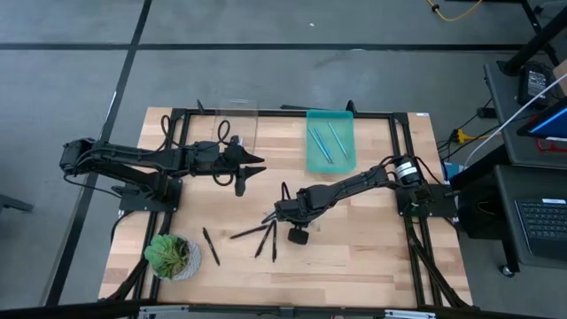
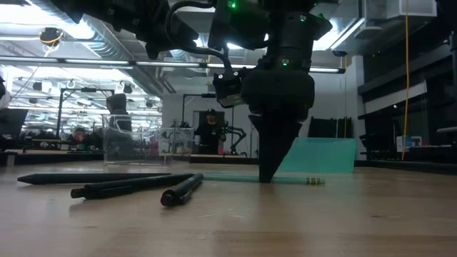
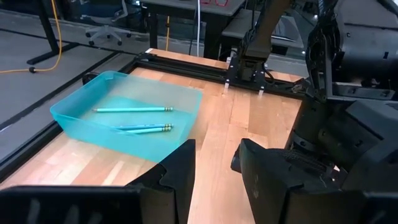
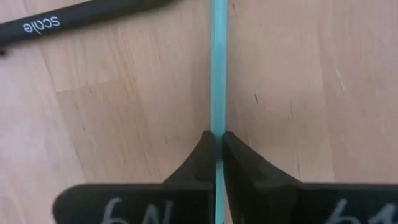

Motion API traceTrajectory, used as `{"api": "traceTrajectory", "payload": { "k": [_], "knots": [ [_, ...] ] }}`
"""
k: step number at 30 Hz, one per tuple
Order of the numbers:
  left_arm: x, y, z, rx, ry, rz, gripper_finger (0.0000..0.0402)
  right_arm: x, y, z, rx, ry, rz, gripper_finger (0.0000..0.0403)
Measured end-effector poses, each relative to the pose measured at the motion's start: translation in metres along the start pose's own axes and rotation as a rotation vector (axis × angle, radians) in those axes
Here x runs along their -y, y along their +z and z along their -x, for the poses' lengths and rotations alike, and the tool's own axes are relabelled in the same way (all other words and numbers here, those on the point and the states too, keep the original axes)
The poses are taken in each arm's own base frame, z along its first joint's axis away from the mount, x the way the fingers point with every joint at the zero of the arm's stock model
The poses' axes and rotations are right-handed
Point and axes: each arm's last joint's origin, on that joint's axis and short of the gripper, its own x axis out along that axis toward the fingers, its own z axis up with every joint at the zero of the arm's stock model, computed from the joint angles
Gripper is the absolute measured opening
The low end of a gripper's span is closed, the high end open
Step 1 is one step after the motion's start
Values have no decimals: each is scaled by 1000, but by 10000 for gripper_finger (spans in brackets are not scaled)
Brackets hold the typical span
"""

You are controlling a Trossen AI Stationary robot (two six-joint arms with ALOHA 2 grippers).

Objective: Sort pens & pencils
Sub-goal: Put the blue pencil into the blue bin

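The right gripper is down at the wooden desk, near its middle, with its two dark fingers pinched closed on a light blue pencil. In the right wrist view the pencil runs straight out from between the fingertips and lies flat on the wood. The low view shows the same gripper tapering to a point that meets the pencil, whose banded eraser end sticks out to one side.

Just beside that spot lie several black pens, fanned out and close together; another black pen lies apart, near a small potted plant. One pen in the right wrist view carries white lettering.

A teal tray sits at the far edge of the desk and holds three light blue pencils. A clear container stands beside it.

The left gripper hovers above the desk near the clear container, its fingers apart and holding nothing.
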Motion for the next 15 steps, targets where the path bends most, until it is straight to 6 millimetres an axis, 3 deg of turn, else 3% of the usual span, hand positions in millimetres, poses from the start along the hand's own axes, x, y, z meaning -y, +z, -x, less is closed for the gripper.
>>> {"api": "traceTrajectory", "payload": {
  "k": [15],
  "knots": [
    [0,0,0,-3,1,0,121,5,-5,34,8,-26,-1,2]
  ]
}}
